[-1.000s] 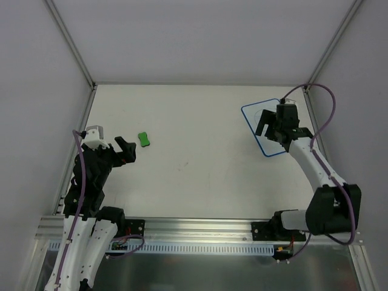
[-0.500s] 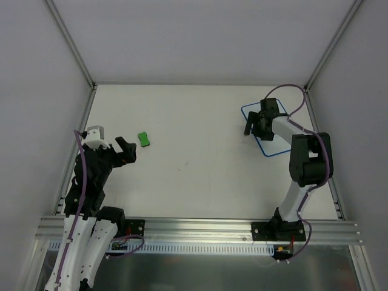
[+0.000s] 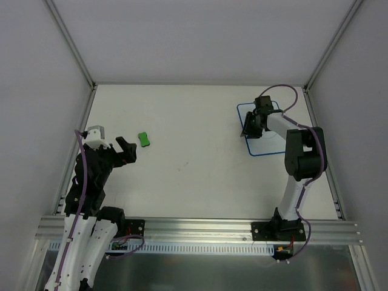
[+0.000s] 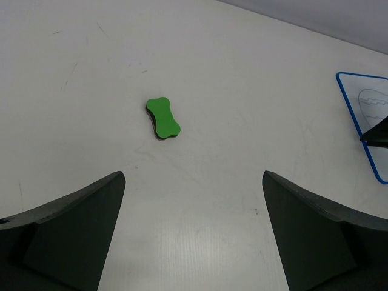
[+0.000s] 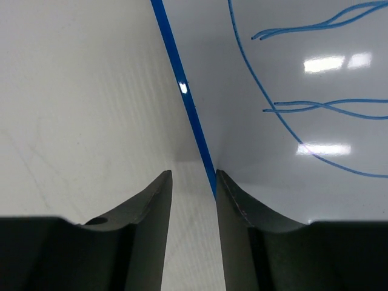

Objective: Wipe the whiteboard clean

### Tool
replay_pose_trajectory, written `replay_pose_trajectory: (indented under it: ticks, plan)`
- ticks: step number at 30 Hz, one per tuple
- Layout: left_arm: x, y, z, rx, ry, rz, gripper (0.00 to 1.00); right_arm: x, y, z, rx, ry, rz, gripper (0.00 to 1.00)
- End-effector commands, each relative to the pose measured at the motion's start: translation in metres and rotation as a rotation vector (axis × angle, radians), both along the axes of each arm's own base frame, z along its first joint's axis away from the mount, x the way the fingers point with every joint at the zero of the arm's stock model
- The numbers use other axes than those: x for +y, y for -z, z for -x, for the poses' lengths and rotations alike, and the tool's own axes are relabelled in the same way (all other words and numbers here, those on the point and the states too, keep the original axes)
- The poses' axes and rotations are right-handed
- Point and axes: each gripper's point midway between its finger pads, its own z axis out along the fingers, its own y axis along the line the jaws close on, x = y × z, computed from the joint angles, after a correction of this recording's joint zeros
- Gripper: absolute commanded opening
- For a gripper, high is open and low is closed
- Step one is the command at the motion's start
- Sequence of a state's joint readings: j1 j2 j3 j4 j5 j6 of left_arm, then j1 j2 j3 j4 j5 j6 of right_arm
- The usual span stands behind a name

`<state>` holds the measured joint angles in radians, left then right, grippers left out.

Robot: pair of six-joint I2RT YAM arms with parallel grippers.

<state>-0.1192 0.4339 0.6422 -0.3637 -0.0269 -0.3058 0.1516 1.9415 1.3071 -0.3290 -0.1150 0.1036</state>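
Observation:
The whiteboard (image 3: 267, 143) lies flat at the far right of the table, white with a thin blue border, and it carries blue circle-and-wavy-line scribbles (image 5: 291, 73). My right gripper (image 3: 248, 130) is down at its left edge. In the right wrist view its jaws (image 5: 194, 174) stand narrowly apart astride the blue border: one finger (image 5: 242, 206) over the board, the other (image 5: 151, 206) over bare table, with a strip of table showing between them. My left gripper (image 4: 194, 182) hangs wide open at the left with nothing in it, pointing at a small green block (image 4: 162, 119).
The green block (image 3: 143, 139) lies alone on the white table, just right of the left gripper (image 3: 126, 150). Grey walls and metal frame posts enclose the table at the back and both sides. The whiteboard (image 4: 365, 109) shows at the right edge of the left wrist view.
The right arm has reached further out and brought its gripper to the board's left edge, with the jaws narrowing from wide open. The whiteboard has shifted a little left. The left arm has not moved.

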Motion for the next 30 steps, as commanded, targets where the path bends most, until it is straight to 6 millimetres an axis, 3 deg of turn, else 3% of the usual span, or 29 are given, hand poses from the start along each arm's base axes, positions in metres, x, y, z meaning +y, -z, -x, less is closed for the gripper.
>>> replay_pose_trajectory:
  ticks: [1,8,11,18,21,25,26,28,29,30]
  plan:
    - [-0.001,-0.006,-0.003,-0.027,0.001,-0.002,0.99,0.035,0.003,0.027,0.112,-0.089,-0.048,0.37]
    - [-0.001,-0.006,-0.002,-0.032,0.001,-0.002,0.99,0.094,0.01,0.071,0.21,-0.281,-0.011,0.3]
    - [-0.001,-0.005,-0.002,-0.031,0.002,0.0,0.99,0.139,0.008,0.106,0.241,-0.419,-0.015,0.3]
    - [0.0,-0.005,-0.001,-0.034,-0.001,0.001,0.99,0.22,0.005,0.181,0.279,-0.666,-0.04,0.32]
    - [0.0,-0.004,-0.001,-0.03,-0.002,0.002,0.99,0.249,-0.007,0.197,0.255,-0.75,-0.064,0.36]
    - [0.0,-0.001,-0.002,-0.019,-0.005,0.0,0.99,0.267,-0.039,0.191,0.174,-0.781,-0.094,0.43]
    - [0.0,0.0,-0.002,-0.016,-0.004,0.001,0.99,0.267,-0.059,0.186,0.12,-0.776,-0.106,0.45]
    - [-0.001,0.004,-0.004,0.0,-0.005,0.004,0.99,0.258,-0.079,0.175,0.051,-0.741,-0.097,0.55]
    - [-0.001,0.005,-0.006,0.009,-0.007,0.009,0.99,0.251,-0.104,0.169,-0.012,-0.724,-0.114,0.58]
    - [-0.002,0.006,-0.007,0.016,-0.006,0.013,0.99,0.235,-0.106,0.161,-0.029,-0.678,-0.091,0.62]
